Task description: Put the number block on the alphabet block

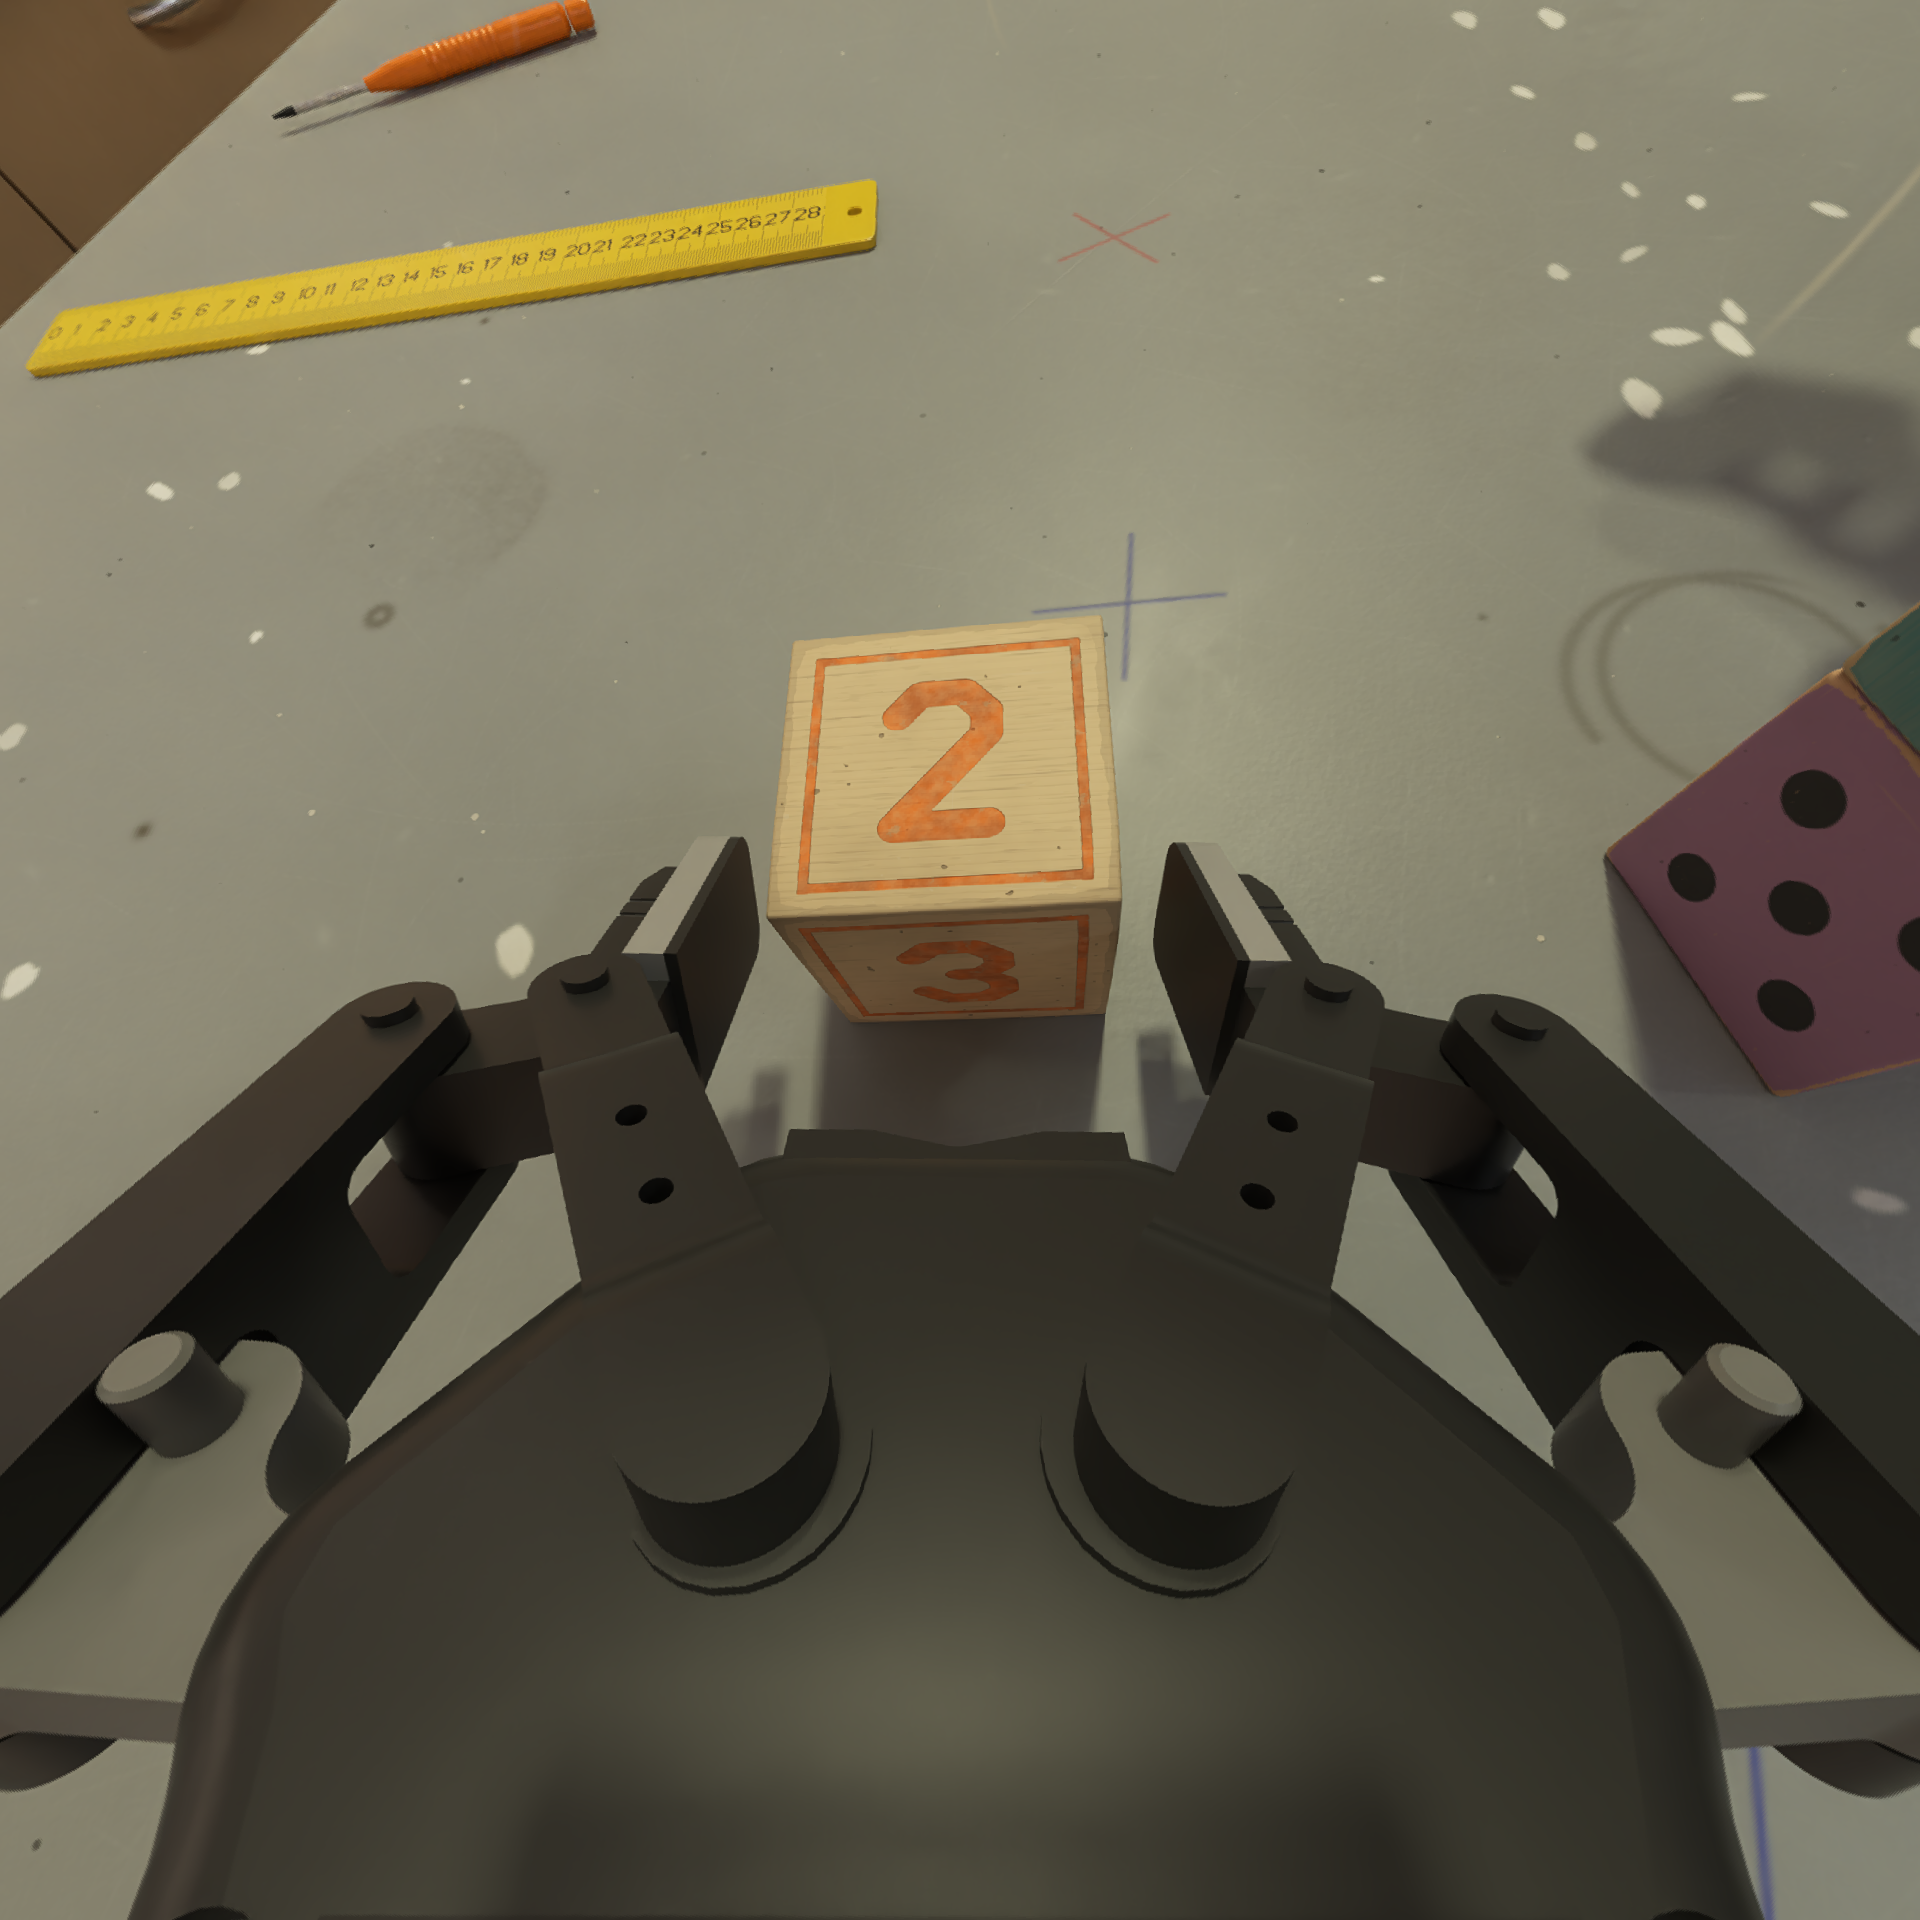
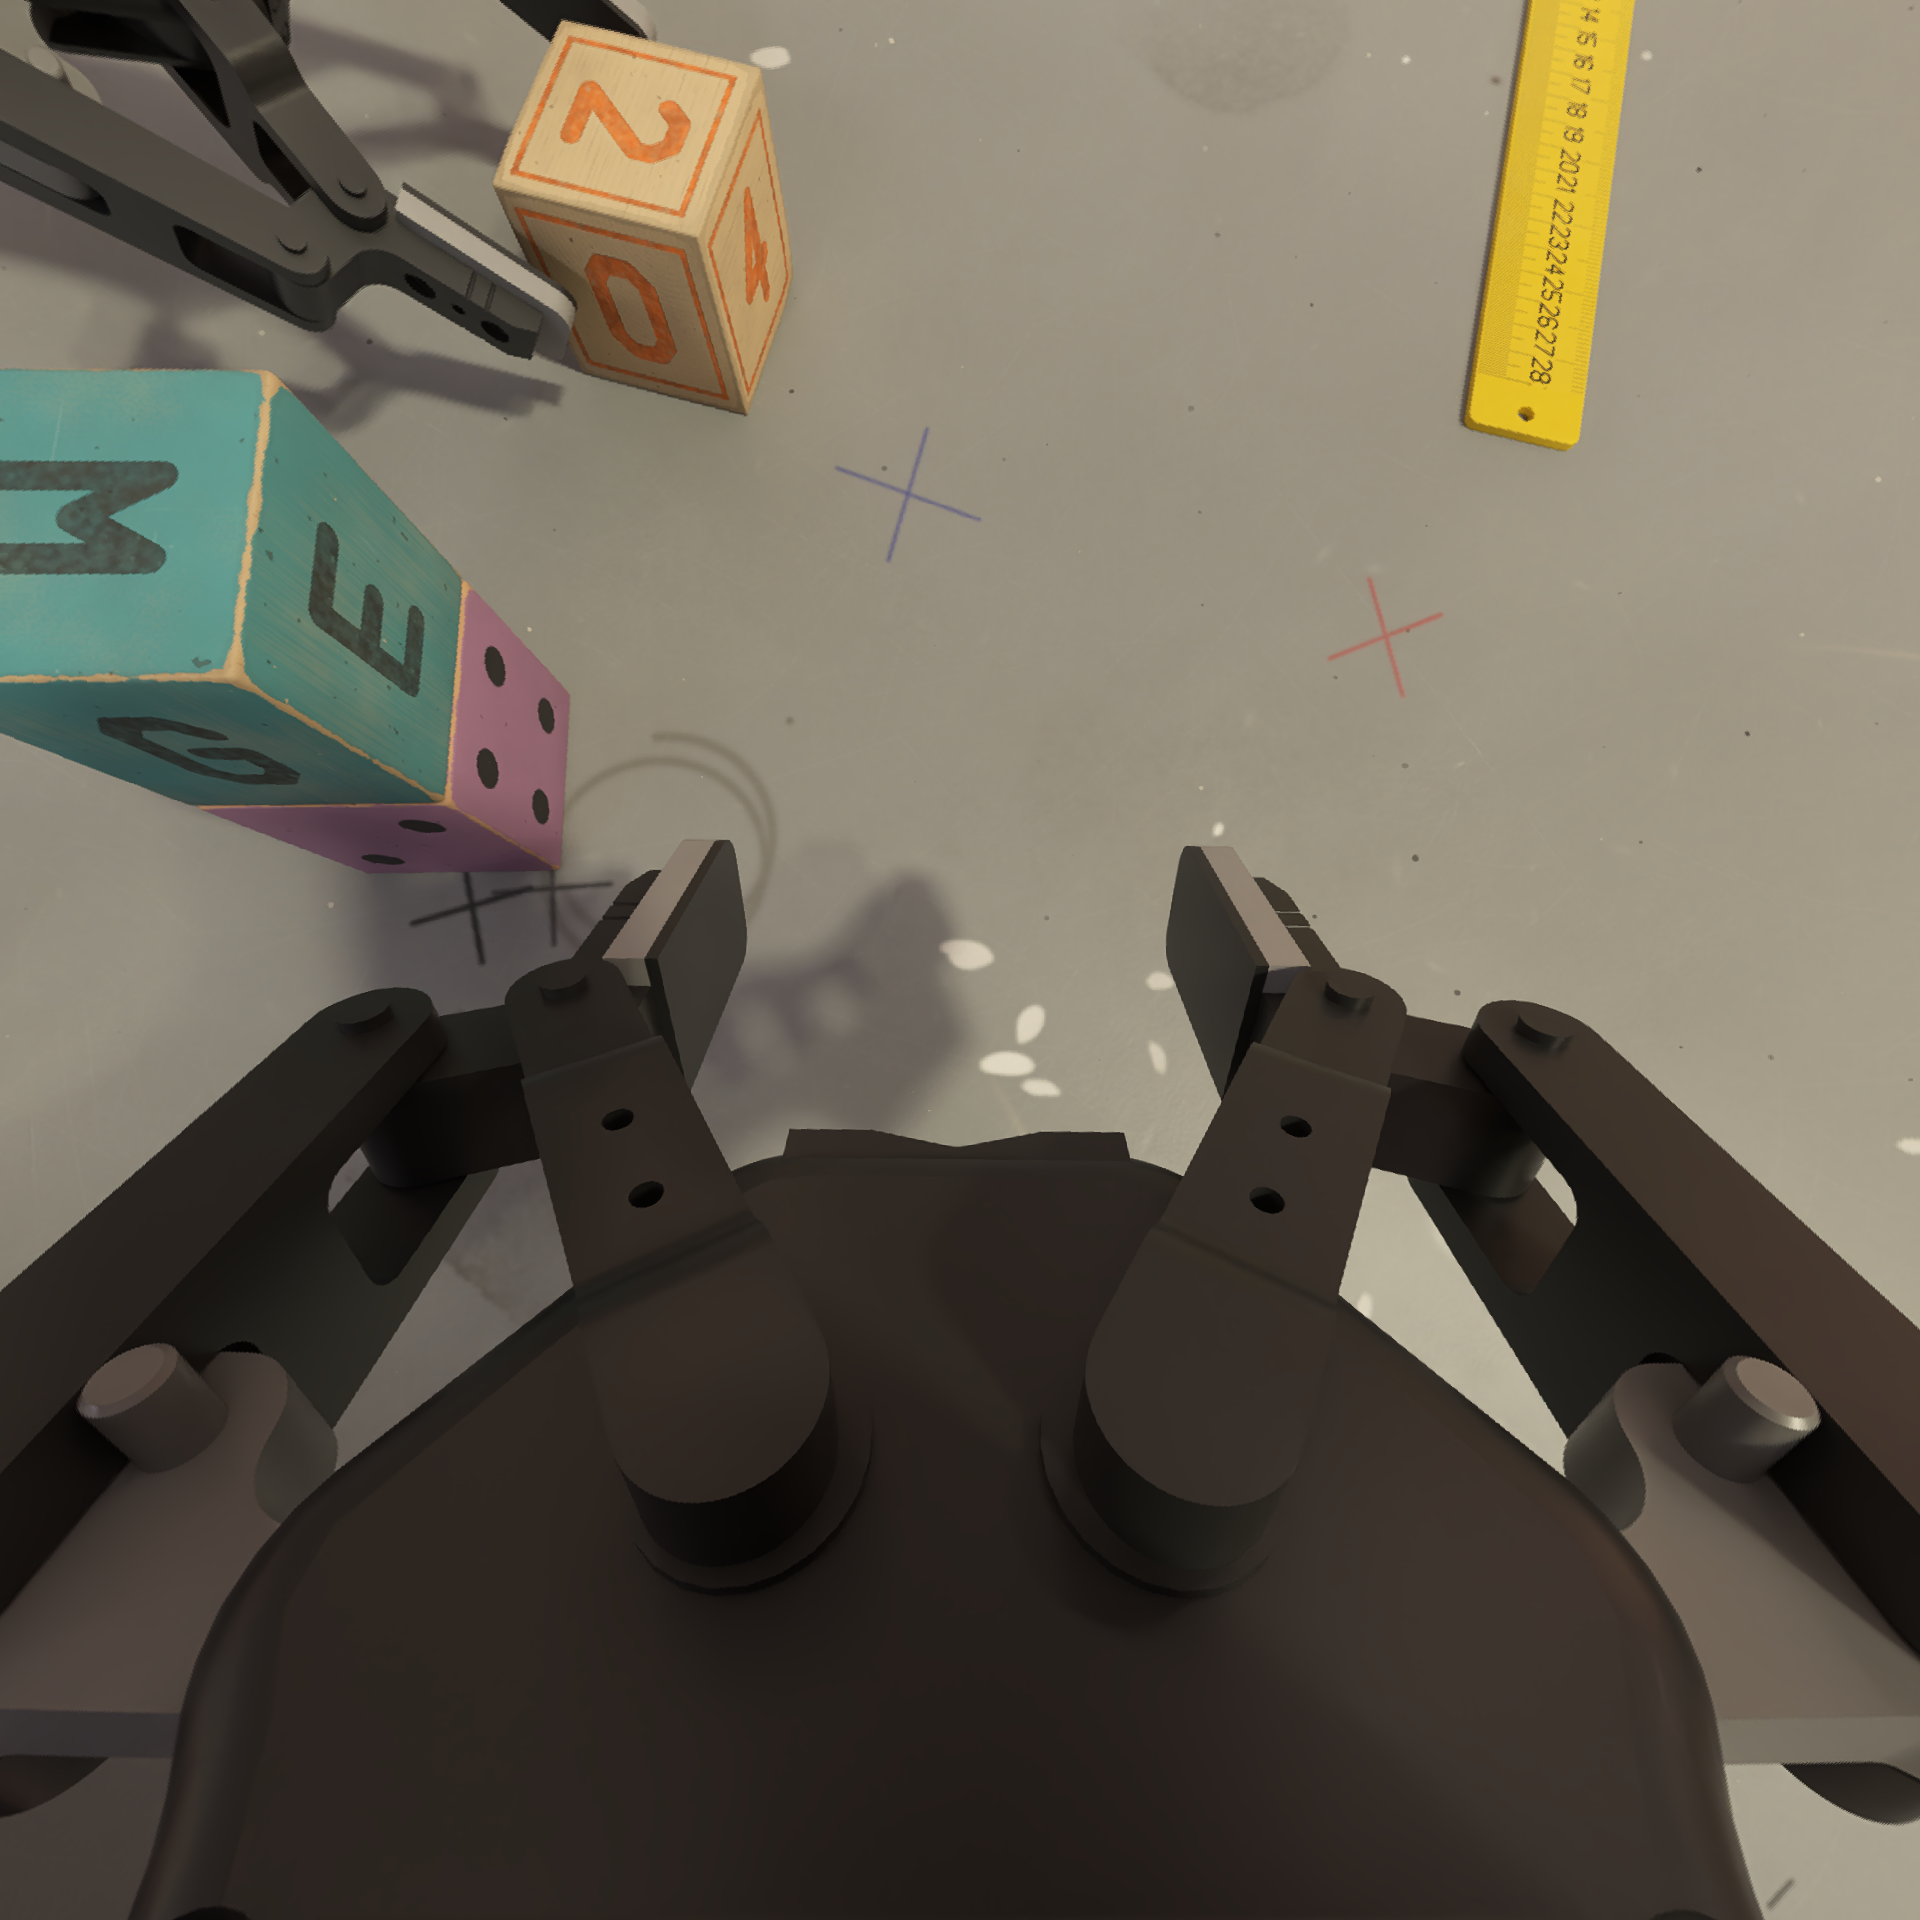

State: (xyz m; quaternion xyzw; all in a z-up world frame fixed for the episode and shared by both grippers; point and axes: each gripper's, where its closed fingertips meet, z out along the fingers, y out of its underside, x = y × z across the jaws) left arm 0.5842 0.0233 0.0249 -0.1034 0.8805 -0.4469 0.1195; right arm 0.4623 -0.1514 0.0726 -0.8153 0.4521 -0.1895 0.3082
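The number block [image 1: 943,821] is a pale wooden cube with orange digits, standing on the grey table. My left gripper [image 1: 956,935] is open, its fingers on either side of the block's near part with gaps on both sides. The block also shows in the right wrist view [image 2: 644,208], with the left gripper's finger [image 2: 488,281] beside it. The alphabet block [image 2: 208,603] is a teal cube with black letters, sitting on top of a purple dice block [image 2: 509,748]. My right gripper [image 2: 956,935] is open and empty over bare table, to the right of that stack.
A yellow ruler [image 1: 457,275] lies at the far left; it also shows in the right wrist view [image 2: 1548,218]. An orange screwdriver [image 1: 447,57] lies beyond it near the table edge. The purple dice block [image 1: 1787,883] stands to the right of the number block.
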